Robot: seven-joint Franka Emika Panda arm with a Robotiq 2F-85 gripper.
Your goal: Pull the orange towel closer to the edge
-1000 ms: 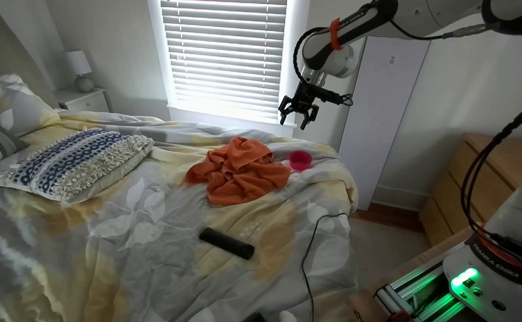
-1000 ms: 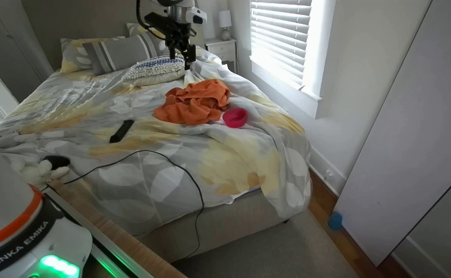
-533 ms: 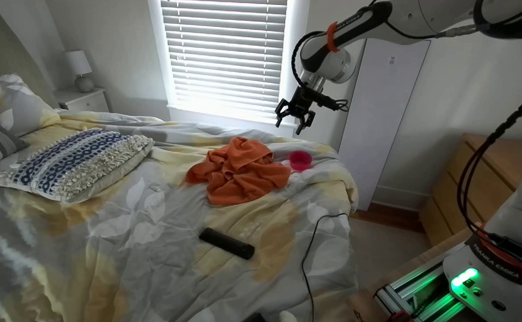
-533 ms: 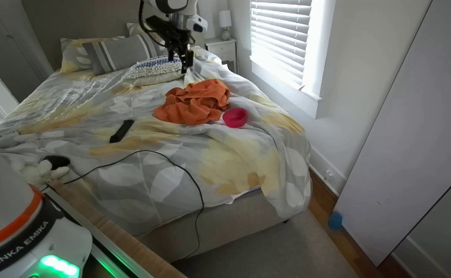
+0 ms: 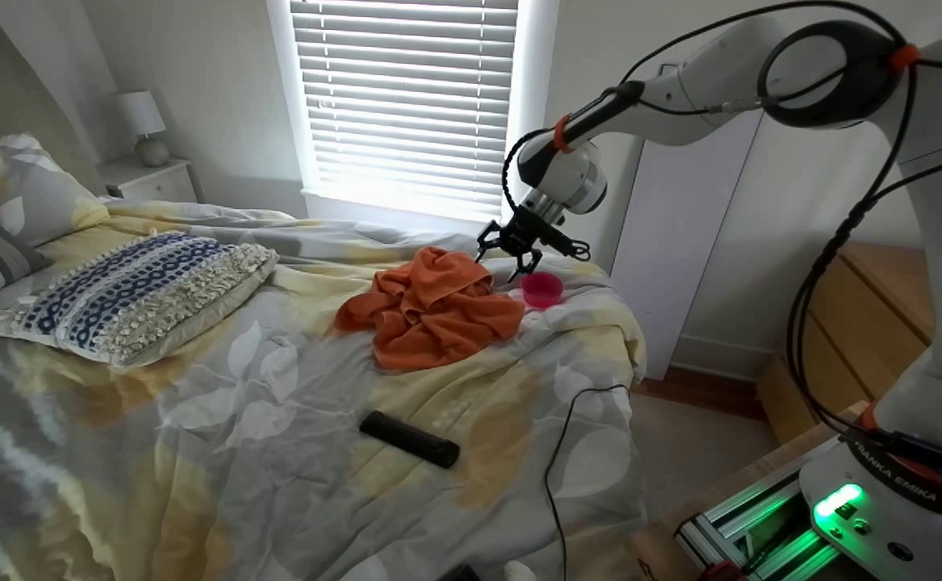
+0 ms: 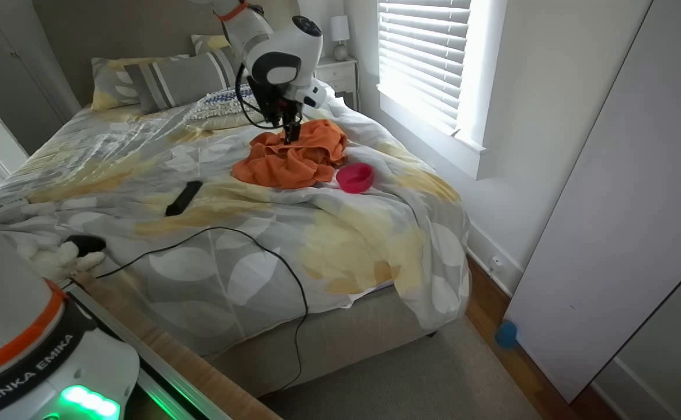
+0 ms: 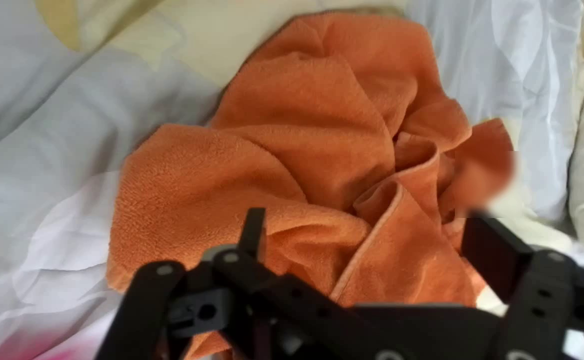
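Towel [image 5: 430, 311]: orange, crumpled on the bed [image 5: 293, 516], near the middle of both exterior views and filling the centre of the wrist view.
Pincer [image 7: 367, 217]: fingers spread wide apart, at the bottom of the wrist view, over the towel; whether they touch it, I cannot tell.
Arm [image 5: 729, 77]: stretched across the upper right of an exterior view.
Bowl [image 5: 542, 290]: pink, just right of the towel in both exterior views.
Remote [image 5: 409, 439]: black, lower middle of an exterior view, on the bed.
Cushion [image 5: 131, 298]: blue and white, left of an exterior view.
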